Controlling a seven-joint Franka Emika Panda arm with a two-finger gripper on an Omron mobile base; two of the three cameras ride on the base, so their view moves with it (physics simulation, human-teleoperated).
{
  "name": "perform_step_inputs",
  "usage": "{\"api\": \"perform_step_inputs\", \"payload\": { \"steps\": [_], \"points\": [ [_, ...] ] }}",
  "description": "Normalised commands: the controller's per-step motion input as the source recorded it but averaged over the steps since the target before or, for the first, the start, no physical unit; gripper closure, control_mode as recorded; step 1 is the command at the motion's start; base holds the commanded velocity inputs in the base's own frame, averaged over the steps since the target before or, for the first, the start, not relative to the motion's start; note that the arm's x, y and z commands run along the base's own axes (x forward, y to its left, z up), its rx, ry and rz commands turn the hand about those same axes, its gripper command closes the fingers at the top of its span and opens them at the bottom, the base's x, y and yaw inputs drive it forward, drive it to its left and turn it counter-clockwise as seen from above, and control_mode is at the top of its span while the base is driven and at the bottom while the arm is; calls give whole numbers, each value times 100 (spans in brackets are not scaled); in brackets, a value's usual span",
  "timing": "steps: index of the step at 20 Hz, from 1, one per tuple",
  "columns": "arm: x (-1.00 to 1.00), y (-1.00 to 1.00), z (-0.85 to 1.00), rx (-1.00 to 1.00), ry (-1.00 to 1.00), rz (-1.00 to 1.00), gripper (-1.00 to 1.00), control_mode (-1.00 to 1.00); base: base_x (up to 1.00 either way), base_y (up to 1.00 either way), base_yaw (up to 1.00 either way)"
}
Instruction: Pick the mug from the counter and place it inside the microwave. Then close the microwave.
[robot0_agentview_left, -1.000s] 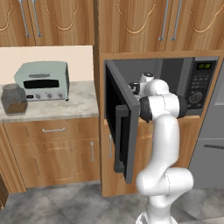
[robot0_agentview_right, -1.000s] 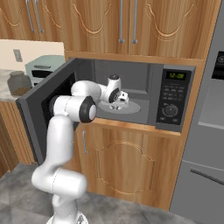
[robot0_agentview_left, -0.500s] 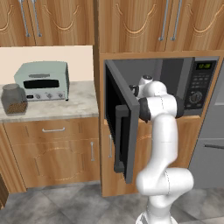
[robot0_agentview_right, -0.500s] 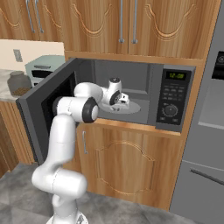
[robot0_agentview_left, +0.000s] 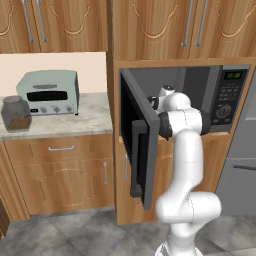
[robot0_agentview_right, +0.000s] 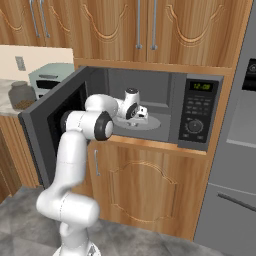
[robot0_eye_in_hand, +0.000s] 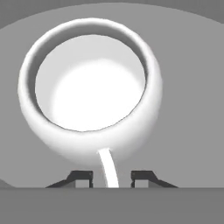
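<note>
Here we are in front of the microwave (robot0_agentview_right: 150, 107), built into a wall of warm wooden cabinets, its dark grey door (robot0_agentview_left: 136, 142) swung wide open to the left and the green digits glowing on the keypad panel (robot0_agentview_right: 196, 112) at its right side. The white arm reaches straight into the grey cavity, and the gripper (robot0_agentview_right: 141, 112) sits over the round turntable plate (robot0_agentview_right: 150, 122) on the cavity floor. Looking down along the hand, the mug (robot0_eye_in_hand: 89, 89) is right there below, upright, mouth open to the camera, its thin handle (robot0_eye_in_hand: 108, 168) running back between the two dark fingertips (robot0_eye_in_hand: 81, 177). The tips stand apart on either side of that handle with grey showing between them and it, so the fingers look spread and not clamped on anything (whether the mug's base is fully down on the plate I cannot tell from here). To the left of the microwave runs the counter (robot0_agentview_left: 92, 120), a pale marbled slab on wooden cabinets with a drawer, and on it the pale green toaster oven (robot0_agentview_left: 49, 92) stands against the cream wall, with a glass jar (robot0_agentview_left: 15, 114) of brown bits just beside it toward the counter's far end. To the right of the microwave, a grey fridge front (robot0_agentview_right: 235, 150); underfoot, grey stone tiles (robot0_agentview_left: 75, 235).
</note>
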Motion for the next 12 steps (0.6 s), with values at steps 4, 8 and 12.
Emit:
{"api": "perform_step_inputs", "payload": {
  "steps": [4, 8, 12],
  "points": [
    [-31, 0, 0, 0, -2, 0, -100, -100, 0, 0, 0],
    [-60, -6, 16, 0, -5, 0, -100, -100, 0, 0, 0],
    [-87, -22, 19, 0, -8, 0, -100, -100, 0, 0, 0]
  ]
}}
